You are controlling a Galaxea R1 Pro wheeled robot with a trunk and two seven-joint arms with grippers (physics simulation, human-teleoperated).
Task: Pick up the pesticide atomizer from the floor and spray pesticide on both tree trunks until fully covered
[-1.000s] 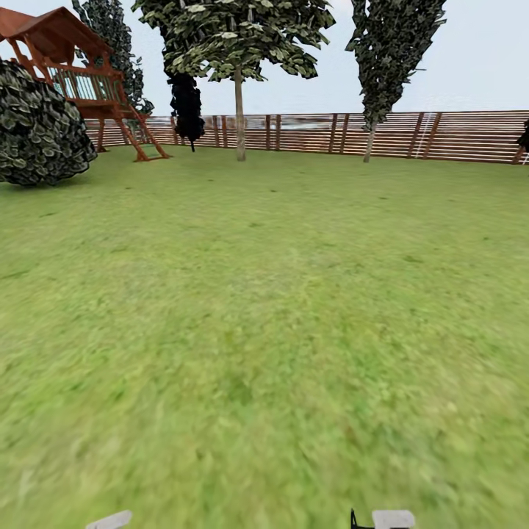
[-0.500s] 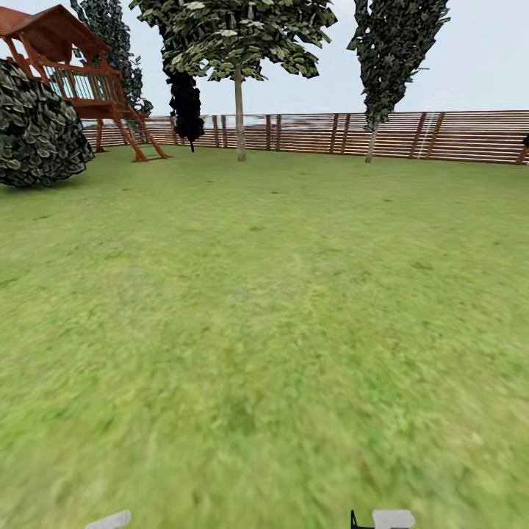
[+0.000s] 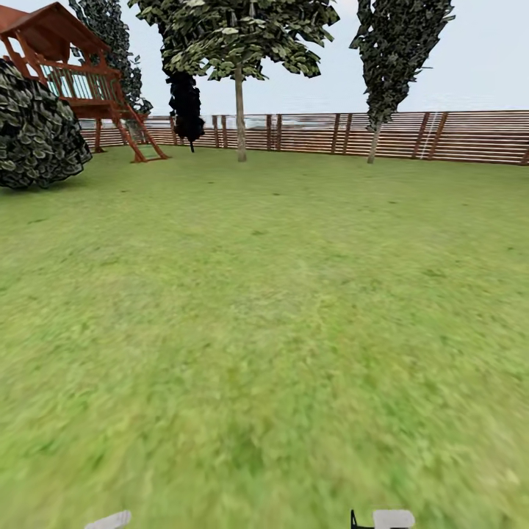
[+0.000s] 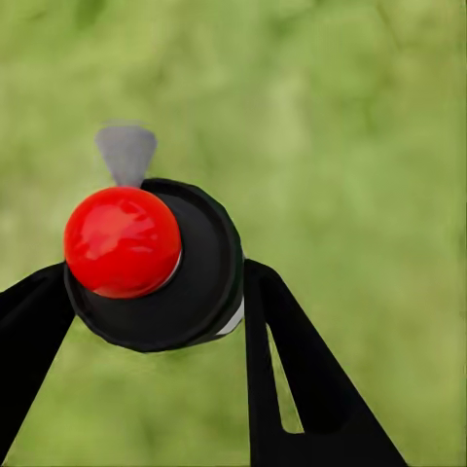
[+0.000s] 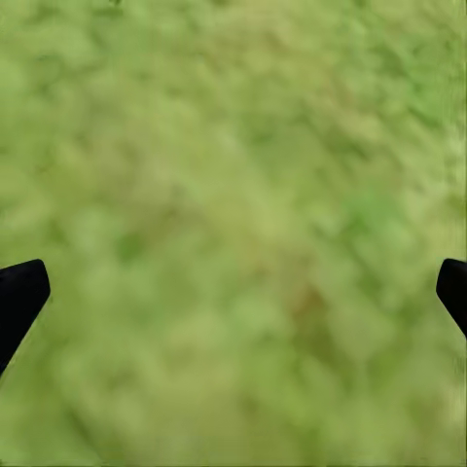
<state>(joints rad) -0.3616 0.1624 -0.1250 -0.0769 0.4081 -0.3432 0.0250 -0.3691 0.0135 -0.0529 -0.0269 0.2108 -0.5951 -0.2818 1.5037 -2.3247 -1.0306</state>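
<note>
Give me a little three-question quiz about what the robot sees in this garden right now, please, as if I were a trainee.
1. True or false: the left hand is shut on a black atomizer with a red cap.
2. Which stands at the far left of the lawn, by the round bush?
A. a wooden play tower
B. a garden shed
C. a parked car
3. Fill in: behind the thin-trunked tree, the garden is closed off by a brown slatted ____.

Key: 1 true. 2 A. 3 fence. Extra note: the right hand is open, with grass between its fingertips.
</note>
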